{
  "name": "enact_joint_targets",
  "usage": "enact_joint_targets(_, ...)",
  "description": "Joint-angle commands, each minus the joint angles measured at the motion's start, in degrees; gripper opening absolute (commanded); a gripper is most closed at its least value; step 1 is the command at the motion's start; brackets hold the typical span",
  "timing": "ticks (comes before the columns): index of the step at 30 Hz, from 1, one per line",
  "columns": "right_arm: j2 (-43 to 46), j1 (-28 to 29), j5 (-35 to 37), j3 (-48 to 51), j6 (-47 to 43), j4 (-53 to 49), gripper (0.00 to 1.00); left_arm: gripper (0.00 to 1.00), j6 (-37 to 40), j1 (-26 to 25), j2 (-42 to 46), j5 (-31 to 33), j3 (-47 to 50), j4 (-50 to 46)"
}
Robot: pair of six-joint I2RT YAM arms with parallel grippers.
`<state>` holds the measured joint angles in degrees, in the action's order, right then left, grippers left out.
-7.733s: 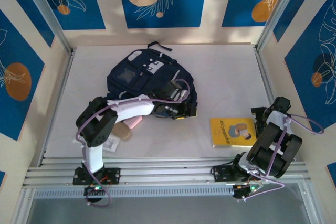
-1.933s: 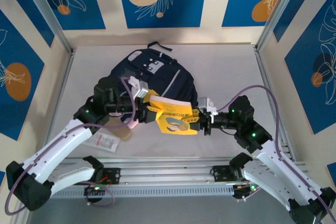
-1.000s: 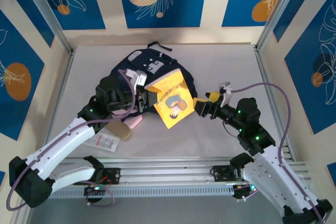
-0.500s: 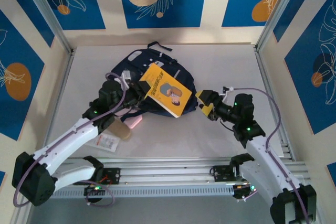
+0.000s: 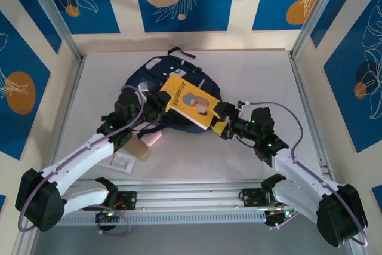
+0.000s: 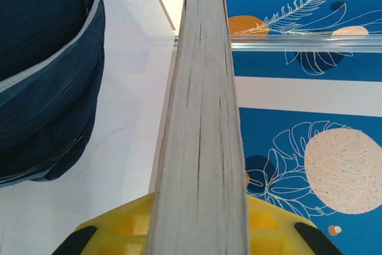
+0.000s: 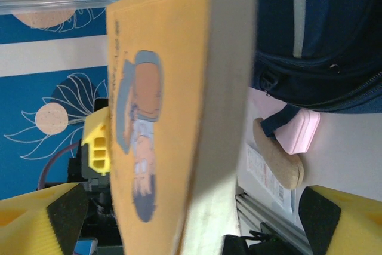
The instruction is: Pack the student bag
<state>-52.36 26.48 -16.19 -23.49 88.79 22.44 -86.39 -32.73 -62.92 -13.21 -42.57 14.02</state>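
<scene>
The student bag (image 5: pixel 150 79), navy with a grey-white front patch, lies at the table's back centre. Above its near side hangs a yellow book (image 5: pixel 190 101), tilted, with a cartoon figure on its cover. My left gripper (image 5: pixel 156 104) is shut on the book's left end. In the left wrist view the book's grey page edge (image 6: pixel 200 117) runs up from between the yellow fingers (image 6: pixel 119 231), and the bag (image 6: pixel 42 58) lies to the left. My right gripper (image 5: pixel 222 121) is open at the book's lower right end. Its pads (image 7: pixel 42 222) stand wide on either side of the book (image 7: pixel 155 117).
A pink case (image 5: pixel 153 139), a cork-coloured oval piece (image 5: pixel 138 149) and a printed paper packet (image 5: pixel 122 160) lie left of centre under the left arm. Aluminium rails (image 5: pixel 191 198) run along the near edge. Patterned walls enclose the table (image 5: pixel 262 82), which is bare at the right.
The left gripper has swung the book up and back over the bag. The right gripper has moved left, and its open jaws now straddle the book's end.
</scene>
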Motion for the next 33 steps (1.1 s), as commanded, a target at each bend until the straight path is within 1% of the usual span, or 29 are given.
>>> enact_joint_targets(1,-1.7,1.5,3.1,1.3,3.6,6.1,0.86,0.00,-2.4,0.3,1.8,0.0,-1.1,6.4)
enact_joint_targets(5,-5.1,2.8,4.2,0.5,4.4,11.1,0.79,0.00,-4.5,-0.2,1.0,-1.2,-0.8,7.8)
enact_joint_targets(8,-7.9,2.5,4.4,-1.0,4.8,14.7,0.70,0.00,-6.5,-0.7,0.1,-2.5,-0.5,9.2)
enact_joint_targets(10,-9.1,2.3,4.6,-2.3,4.9,16.1,0.62,0.00,-6.4,-1.0,0.0,-2.7,-0.4,9.1)
enact_joint_targets(16,-5.7,2.9,7.8,-5.3,1.7,11.0,0.39,0.00,-5.4,-1.3,1.3,-1.7,1.3,5.8)
enact_joint_targets(18,-4.7,2.6,8.2,-5.5,1.2,9.5,0.34,0.00,-5.6,-1.4,1.1,-1.8,1.9,5.1)
enact_joint_targets(21,-3.2,1.9,9.0,-5.3,0.7,7.7,0.23,0.00,-6.2,-1.5,-0.9,-4.0,1.7,5.2)
enact_joint_targets(23,-2.6,1.6,9.1,-5.4,0.2,7.4,0.12,0.00,-6.2,-1.8,-2.7,-5.8,1.0,5.5)
enact_joint_targets(25,-1.7,1.1,8.8,-6.0,-1.2,5.0,0.02,0.00,-4.5,-1.9,-3.9,-6.8,-0.1,4.1)
enact_joint_targets(26,-0.9,0.7,8.8,-6.4,-2.1,3.5,0.00,0.02,-3.1,-2.0,-4.0,-6.7,-0.7,2.5)
enact_joint_targets(27,0.4,0.2,8.8,-6.8,-3.7,0.8,0.00,0.14,-0.6,-1.9,-3.9,-6.2,-1.7,-0.2)
enact_joint_targets(30,6.2,-1.9,11.1,-8.8,-10.3,-13.7,0.00,0.59,10.2,-0.6,-3.8,-4.8,-6.1,-10.1)
enact_joint_targets(31,8.9,-3.0,12.3,-9.4,-12.7,-18.6,0.00,0.69,14.8,0.0,-4.1,-4.9,-8.2,-13.4)
enact_joint_targets(32,10.7,-4.2,13.0,-10.0,-14.7,-23.0,0.00,0.73,19.1,0.7,-4.8,-5.7,-10.1,-15.5)
enact_joint_targets(33,12.3,-5.8,13.6,-11.6,-17.8,-29.0,0.00,0.76,24.2,1.2,-6.1,-6.4,-13.1,-19.7)
